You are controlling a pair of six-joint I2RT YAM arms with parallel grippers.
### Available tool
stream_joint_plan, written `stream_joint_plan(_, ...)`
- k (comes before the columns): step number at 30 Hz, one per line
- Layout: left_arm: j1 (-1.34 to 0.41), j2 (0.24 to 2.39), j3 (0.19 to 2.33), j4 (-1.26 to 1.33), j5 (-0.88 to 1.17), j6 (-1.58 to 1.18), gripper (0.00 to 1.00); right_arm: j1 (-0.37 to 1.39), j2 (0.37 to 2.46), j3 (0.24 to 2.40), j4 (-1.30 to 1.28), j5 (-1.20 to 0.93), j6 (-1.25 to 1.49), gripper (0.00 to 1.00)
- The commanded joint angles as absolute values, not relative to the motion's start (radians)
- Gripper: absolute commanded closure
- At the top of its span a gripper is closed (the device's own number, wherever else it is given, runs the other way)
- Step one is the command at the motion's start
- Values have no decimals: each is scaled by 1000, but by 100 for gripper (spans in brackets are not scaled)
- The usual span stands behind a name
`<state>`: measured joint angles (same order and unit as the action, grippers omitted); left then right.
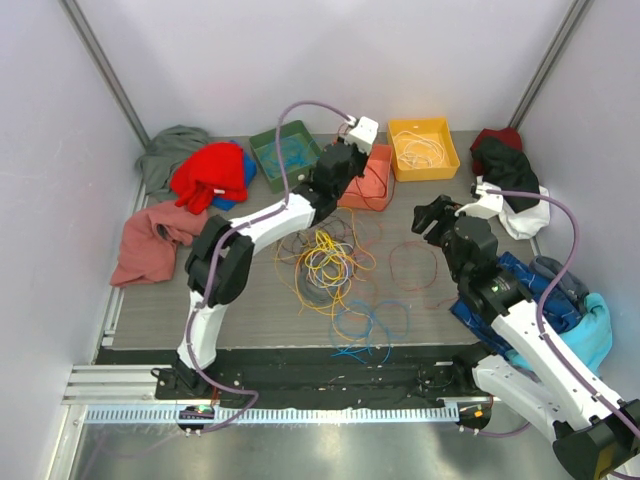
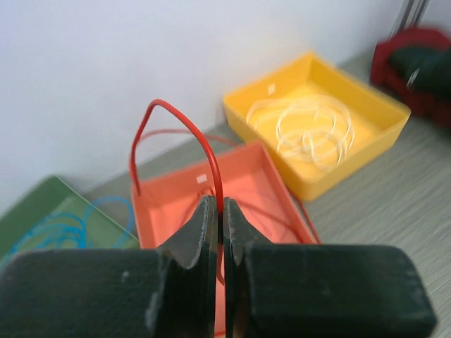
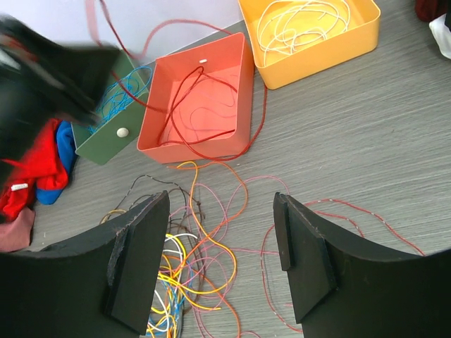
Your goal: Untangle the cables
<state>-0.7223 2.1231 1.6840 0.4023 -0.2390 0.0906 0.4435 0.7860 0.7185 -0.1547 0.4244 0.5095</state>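
Observation:
A tangle of yellow, orange, white, brown and pink cables (image 1: pixel 325 262) lies mid-table, also seen from my right gripper (image 3: pixel 169 274). A loose red loop (image 1: pixel 415 265) lies to its right and blue cables (image 1: pixel 370 325) nearer the front. My left gripper (image 2: pixel 220 211) is shut on a red cable (image 2: pixel 176 116) that arches up from its tips, held above the salmon tray (image 2: pixel 169 204). This cable trails into that tray (image 3: pixel 190 149). My right gripper (image 3: pixel 220 197) hangs open to the right of the tangle, holding nothing.
A yellow tray (image 1: pixel 423 148) holds white cables and a green tray (image 1: pixel 285 152) holds blue ones, both at the back beside the salmon tray (image 1: pixel 372 180). Red (image 1: pixel 210 172), pink (image 1: pixel 150 240) and grey (image 1: pixel 172 145) cloths lie left; blue cloth (image 1: pixel 560 300) and dark cloth (image 1: pixel 510 165) lie right.

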Motion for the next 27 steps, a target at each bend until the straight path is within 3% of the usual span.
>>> stream_joint_plan(1, -721, 1956, 1798, 367, -224, 89, 100, 446, 770, 735, -101, 423, 529, 31)
stream_joint_plan(13, -733, 1807, 1989, 175, -202, 57, 100, 446, 710, 739, -118, 410, 545, 32)
stream_joint_plan(27, -735, 1787, 2239, 109, -281, 265, 100, 446, 732, 727, -107, 426, 560, 32)
